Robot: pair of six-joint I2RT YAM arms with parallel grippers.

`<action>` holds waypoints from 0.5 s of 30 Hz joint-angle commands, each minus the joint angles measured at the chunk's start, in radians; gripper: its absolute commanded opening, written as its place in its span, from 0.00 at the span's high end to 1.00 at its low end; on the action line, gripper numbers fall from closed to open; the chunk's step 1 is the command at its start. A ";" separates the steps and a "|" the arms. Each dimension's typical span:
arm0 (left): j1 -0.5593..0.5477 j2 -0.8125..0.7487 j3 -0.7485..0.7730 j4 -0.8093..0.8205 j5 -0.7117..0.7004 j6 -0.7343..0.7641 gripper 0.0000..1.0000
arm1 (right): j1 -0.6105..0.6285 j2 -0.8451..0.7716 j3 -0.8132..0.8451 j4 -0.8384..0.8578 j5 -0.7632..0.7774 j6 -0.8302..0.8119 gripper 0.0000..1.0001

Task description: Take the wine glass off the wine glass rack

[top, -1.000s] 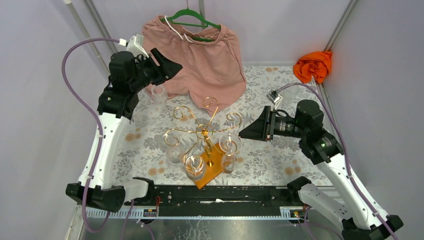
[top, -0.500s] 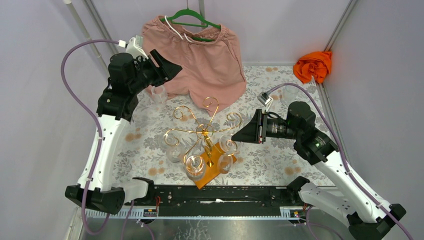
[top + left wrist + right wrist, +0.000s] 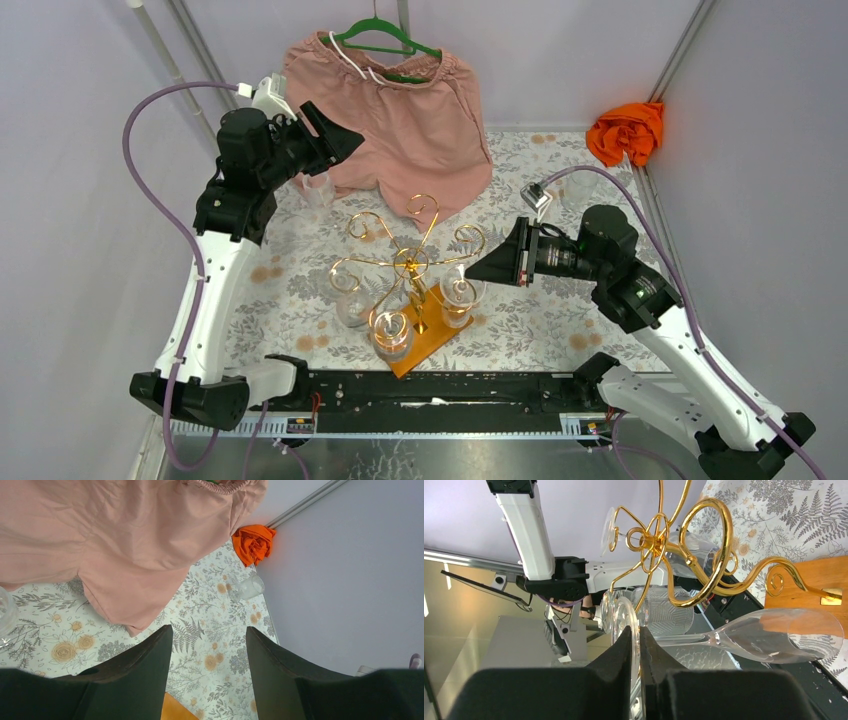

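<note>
The right tool is clamped on the thin round foot of the glass, its two dark fingers pressed against either face of the disc. From the tool the stem runs down to the bowl, which lies near the wooden base of the rack. The rack stands just ahead of this tool, its gold scrolls close beside the stem. Whether the stem sits in a scroll cannot be told. Other glasses hang on the rack, beyond the held one as seen from the tool. The left tool is held high and well apart from the rack, its fingers spread with nothing between them. Just ahead of it and to one side hang pink shorts. Further ahead, past its fingertips, an orange cloth sits at the corner of the flowered desk, with a clear tumbler just beside the cloth.
</note>
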 commanded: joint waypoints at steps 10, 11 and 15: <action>-0.006 -0.013 -0.001 0.024 -0.005 0.025 0.37 | 0.007 -0.004 0.069 -0.029 0.101 0.066 1.00; -0.007 -0.012 -0.001 0.024 -0.005 0.027 0.36 | 0.008 -0.006 0.064 -0.020 0.107 0.079 1.00; -0.007 -0.008 -0.002 0.025 -0.002 0.029 0.36 | 0.007 -0.021 0.043 0.011 0.108 0.107 1.00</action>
